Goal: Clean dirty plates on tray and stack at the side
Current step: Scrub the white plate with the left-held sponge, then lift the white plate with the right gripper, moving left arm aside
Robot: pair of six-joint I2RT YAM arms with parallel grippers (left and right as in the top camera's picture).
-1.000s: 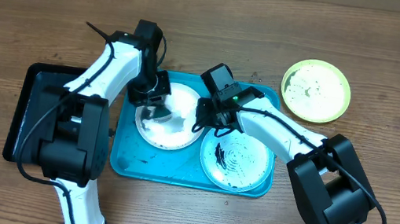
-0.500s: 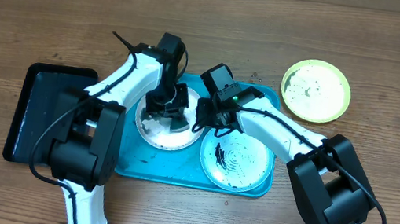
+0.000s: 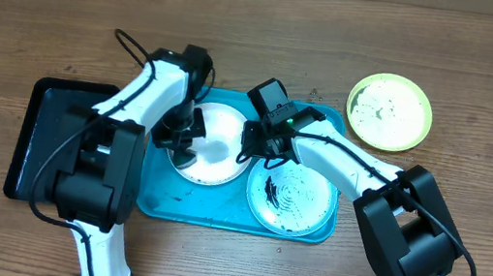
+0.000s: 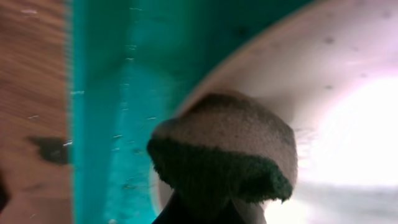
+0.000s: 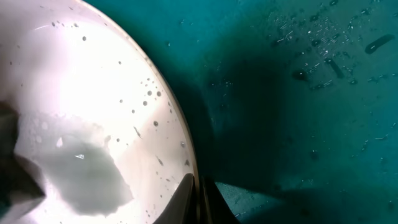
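Note:
The white plate [image 3: 216, 143] lies on the turquoise tray [image 3: 154, 201], left of a light-blue rimmed plate [image 3: 291, 201] with black smears. The yellow-green rimmed plate [image 3: 390, 110] sits on the table at the right, off the tray. My left gripper [image 3: 180, 144] is shut on a sponge [image 4: 227, 146], tan with a dark green pad, pressed on the white plate's left edge [image 4: 348, 93]. My right gripper [image 3: 250, 148] is shut on the white plate's right rim [image 5: 186, 177]. Wet foam shows on the white plate [image 5: 81, 168].
A narrow black tray [image 3: 39, 136] lies left of the turquoise tray, under my left arm. Bare wooden table surrounds both trays. Water drops sit on the turquoise tray floor [image 5: 311, 50].
My left gripper with the sponge swept right across the white plate, then back to its left edge. My right gripper has kept hold of the rim without moving.

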